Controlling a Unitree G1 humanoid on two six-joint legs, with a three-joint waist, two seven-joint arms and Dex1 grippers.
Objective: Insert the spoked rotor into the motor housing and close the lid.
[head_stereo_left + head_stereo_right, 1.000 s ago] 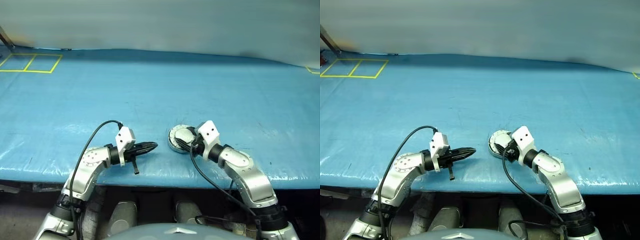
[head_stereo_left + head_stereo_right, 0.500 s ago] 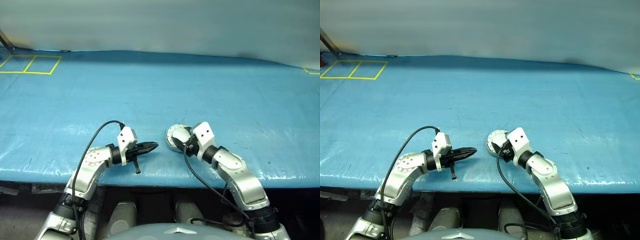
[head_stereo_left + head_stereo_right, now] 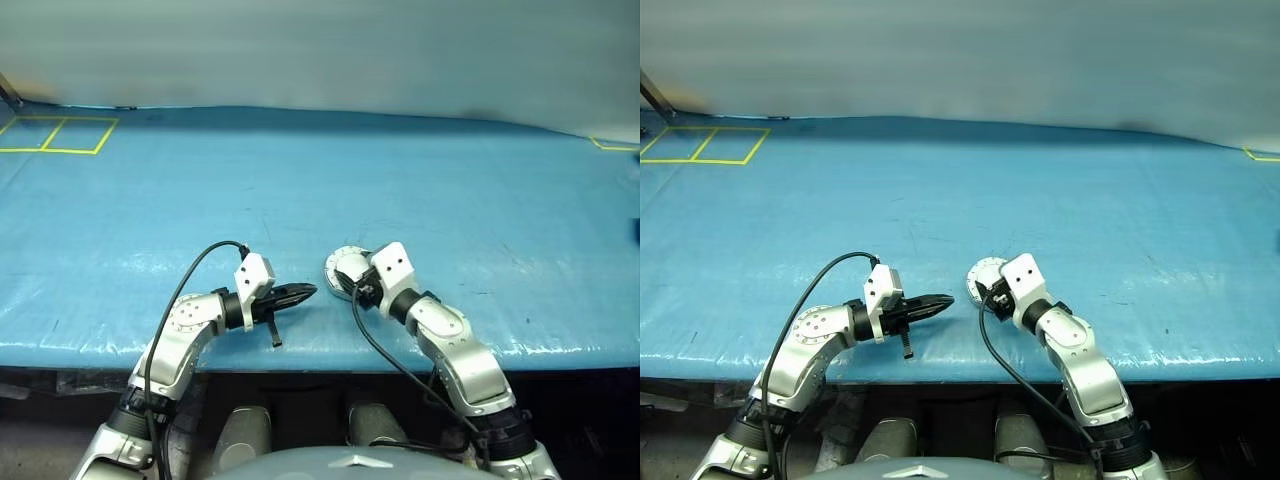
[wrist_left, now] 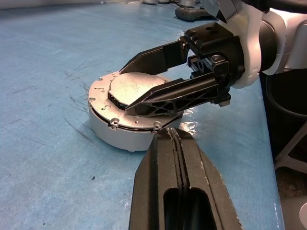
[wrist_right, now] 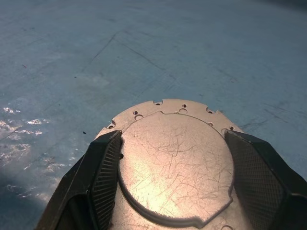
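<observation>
Near bench (image 3: 300,170) front edge: right claw (image 4: 144,84) straddles motor housing (image 4: 125,125), fingers spread, contact unclear. Left claw (image 3: 303,293) clenched, empty. Housing likely rigid, heavy, slick metal; grip rim sides.

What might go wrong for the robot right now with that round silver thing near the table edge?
The motor housing sits close to the blue table's front edge, so a clumsy nudge might push it off. The right gripper straddles only its raised top plate, so the hold may slip. The shut left gripper hovers close by; the arms might bump.
</observation>
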